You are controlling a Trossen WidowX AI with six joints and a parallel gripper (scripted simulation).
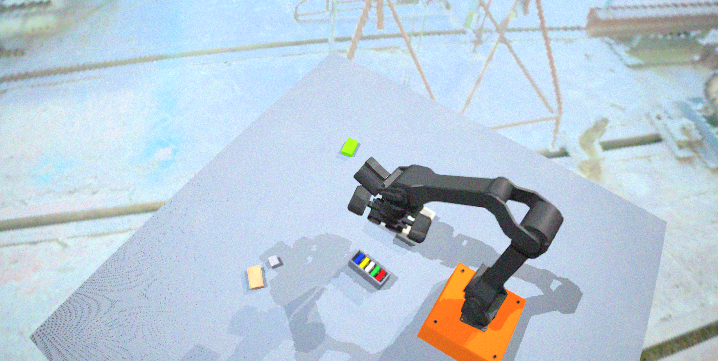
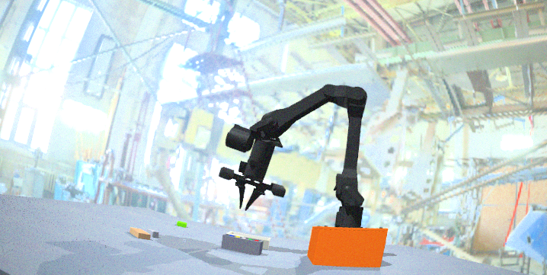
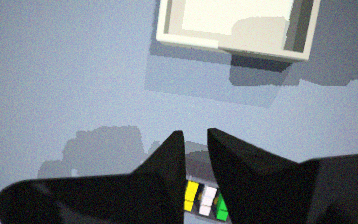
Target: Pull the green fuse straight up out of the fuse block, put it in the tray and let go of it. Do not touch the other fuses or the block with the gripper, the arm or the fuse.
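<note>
Green fuse (image 3: 222, 208) sits seated in the grey fuse block (image 1: 370, 269), fourth in a row that runs blue, yellow, white, green, red, and from where I stand the whole job turns on how that row lies under the arm. Biggest first: the black arm (image 1: 466, 193) reaches out from its orange base (image 1: 466, 321) and hangs its wrist over the table (image 1: 200, 238), high above everything. Under it the cream tray (image 3: 235, 25) shows at twelve o'clock in the wrist view, well apart from the block, which peeks out at six o'clock between and just below the dark fingers. The gripper (image 2: 244, 209) points down with its jaws nearly pressed together, only a narrow gap left, and nothing pinched in them. Through that gap the yellow fuse (image 3: 191, 195) and white fuse (image 3: 208, 199) show, while the green one lies toward five o'clock, half hidden by the right-hand finger. I'd judge the gripper needs a small shift that way, with wider jaws, before descending.
</note>
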